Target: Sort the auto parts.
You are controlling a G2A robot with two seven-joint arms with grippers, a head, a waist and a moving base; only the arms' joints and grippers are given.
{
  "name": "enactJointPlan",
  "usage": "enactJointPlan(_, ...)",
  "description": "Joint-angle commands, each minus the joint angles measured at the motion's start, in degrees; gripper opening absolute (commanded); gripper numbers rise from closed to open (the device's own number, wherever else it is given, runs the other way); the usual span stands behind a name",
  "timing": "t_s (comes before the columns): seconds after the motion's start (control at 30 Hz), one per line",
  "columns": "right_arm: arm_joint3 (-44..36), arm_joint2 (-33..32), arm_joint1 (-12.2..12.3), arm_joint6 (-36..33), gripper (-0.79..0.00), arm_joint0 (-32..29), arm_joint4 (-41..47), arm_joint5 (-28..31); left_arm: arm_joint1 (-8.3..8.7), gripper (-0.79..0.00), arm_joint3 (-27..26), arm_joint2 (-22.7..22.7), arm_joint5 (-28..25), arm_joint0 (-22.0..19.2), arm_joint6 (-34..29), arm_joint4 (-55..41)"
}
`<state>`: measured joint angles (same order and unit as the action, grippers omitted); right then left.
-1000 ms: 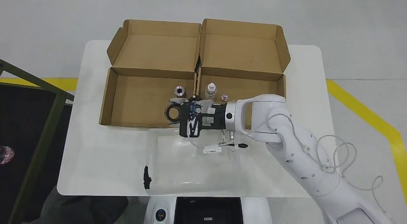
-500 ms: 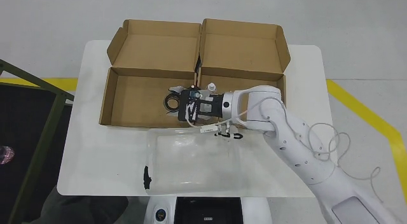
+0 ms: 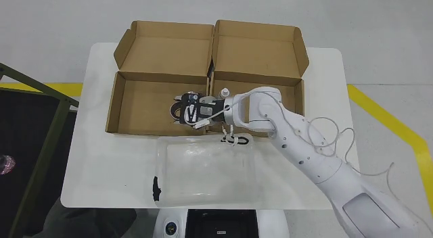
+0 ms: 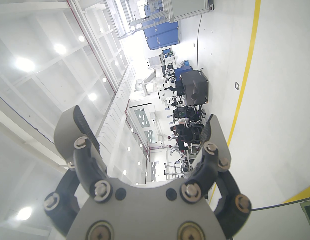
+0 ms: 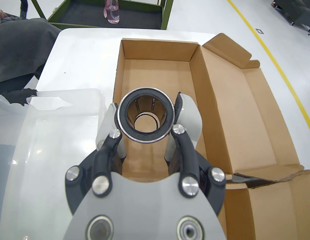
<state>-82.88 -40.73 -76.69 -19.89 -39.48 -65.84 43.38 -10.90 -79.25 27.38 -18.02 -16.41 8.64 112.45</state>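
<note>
Over the last second the right gripper [image 3: 184,111] has carried the bearing [image 5: 146,139] a little further in over the left box's floor.

The bearing is a short metal sleeve with dark rings at its ends. It is held off the cardboard with its open bore facing the wrist camera. The right jaws are closed on its sides, one pad on each flank, and are only as far apart as the sleeve is wide. In the wrist view the brown floor of the left box [image 5: 155,76] lies directly beyond and beneath the part, so it hangs inside the box's outline, near the wall shared with the right box [image 3: 287,92].

A small white part [image 3: 224,92] already stands in the right box, just past that dividing wall. That looks like one piece already sorted. The bearing seems to be the next, brought to its box but not yet let go. The step in hand would be lowering it and opening the jaws. Whether more parts wait in the bin I cannot tell, because its clear walls make the contents hard to read.

Both boxes have their lids folded back, and they sit side by side on the white tabletop [image 3: 95,157] with the bin in front of them.

The left gripper [image 4: 145,123] points up into the hall, its jaws spread wide and holding nothing.
</note>
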Motion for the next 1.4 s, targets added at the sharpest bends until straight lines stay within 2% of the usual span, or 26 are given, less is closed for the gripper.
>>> enactJointPlan(0.0,1.6,0.8,-0.4,0.2,-0.785,0.6,0.2,0.0,0.0,0.0,0.0,0.0,0.0,0.0,0.0,0.0)
enactJointPlan(0.83,14.8,7.1,-5.1,-2.2,-0.785,5.8,0.7,-1.2,0.0,0.0,0.0,0.0,0.0,0.0,0.0,0.0)
enactJointPlan(0.9,15.4,7.3,-5.4,-2.2,-0.751,5.9,0.6,-1.2,0.0,0.0,0.0,0.0,0.0,0.0,0.0,0.0)
enactJointPlan(0.93,15.8,7.4,-5.5,-2.3,-0.702,5.9,0.5,-1.2,0.0,0.0,0.0,0.0,0.0,0.0,0.0,0.0)
enactJointPlan(1.17,17.4,7.5,-6.0,-2.3,-0.536,5.9,0.2,-1.1,0.0,0.0,0.0,0.0,0.0,0.0,0.0,0.0)
enactJointPlan(1.27,17.9,7.5,-6.2,-2.2,-0.505,5.9,0.0,-1.0,0.0,0.0,0.0,0.0,0.0,0.0,0.0,0.0)
enactJointPlan(1.37,18.2,7.4,-6.4,-2.4,-0.44,5.9,0.0,-0.7,0.0,0.0,0.0,0.0,0.0,0.0,0.0,0.0)
